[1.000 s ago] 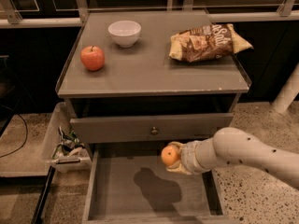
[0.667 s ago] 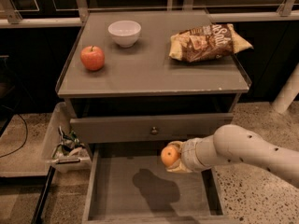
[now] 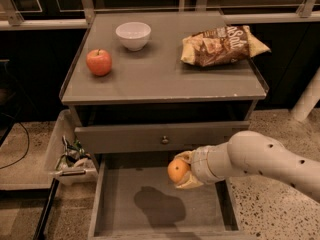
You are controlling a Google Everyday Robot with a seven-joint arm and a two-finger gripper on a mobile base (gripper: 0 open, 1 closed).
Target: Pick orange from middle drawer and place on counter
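Note:
The orange (image 3: 177, 170) is held in my gripper (image 3: 184, 171), which is shut on it above the open middle drawer (image 3: 210, 204). The drawer's bare grey floor shows the arm's shadow below the fruit. My pale arm (image 3: 260, 161) reaches in from the right. The gripper is below the level of the closed drawer front with the knob (image 3: 164, 140) and just in front of it. The counter (image 3: 165, 69) is the grey cabinet top above, at the middle of the view.
On the counter stand a red apple (image 3: 99, 62) at the left, a white bowl (image 3: 133, 35) behind it, and a brown chip bag (image 3: 223, 46) at the right. A pale bin with clutter (image 3: 70, 156) sits left of the cabinet. A white post (image 3: 307, 101) stands at right.
The gripper with the orange has risen a little above the drawer, with a slight shift to the left. Nothing on the counter moved.

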